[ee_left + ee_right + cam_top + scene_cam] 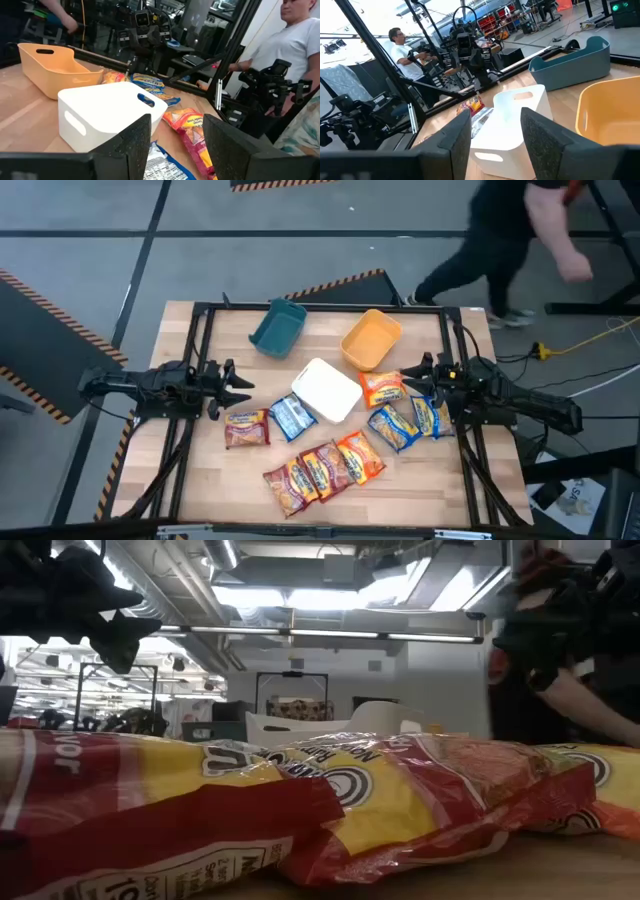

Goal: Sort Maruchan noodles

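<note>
Eight glossy flat Maruchan noodle packets (325,465) lie loose on my wooden table (200,480), none yet in a bin, so I judge sorting has barely begun. Taking the white rectangular plastic bin (327,390) as my landmark: my left gripper (232,388) hangs to its left, fingers parted and empty; my right gripper (418,377) hangs to its right, likewise spread and holding nothing. A blue packet (292,417) touches the bin's near-left corner, a dark red one (246,428) sits just left of that, and three more cluster nearer me. Beyond the bin stand the orange plastic bin (371,338) and the teal plastic bin (279,328).

I would take the blue packet first, pinching across its narrow width and lifting straight up.

Only the high view shows all the packets; the low view's red-yellow wrappers (300,805) hide most of the rest, while my wrist views each show a person (295,45) beyond the table
</note>
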